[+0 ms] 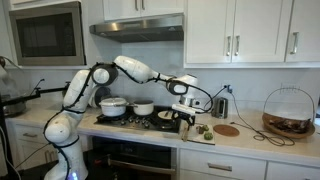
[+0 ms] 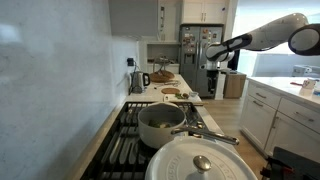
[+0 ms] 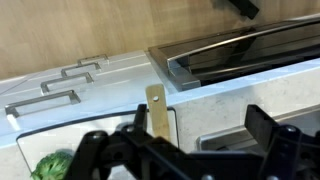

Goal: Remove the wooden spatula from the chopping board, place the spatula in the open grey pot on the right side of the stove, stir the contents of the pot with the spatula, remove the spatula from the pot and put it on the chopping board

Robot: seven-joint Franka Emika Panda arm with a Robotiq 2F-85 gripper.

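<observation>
The wooden spatula lies on the pale chopping board; its handle, which has a hole at the end, points away from me in the wrist view. My gripper is open just above it, with the handle close to one finger. In the first exterior view the gripper hangs over the counter just past the stove's edge. The small grey pot stands open on the stove.
A larger white pot with a lid and a flat dark pan are on the stove. Green vegetables lie on the board. A kettle, a round wooden trivet and a basket stand on the counter.
</observation>
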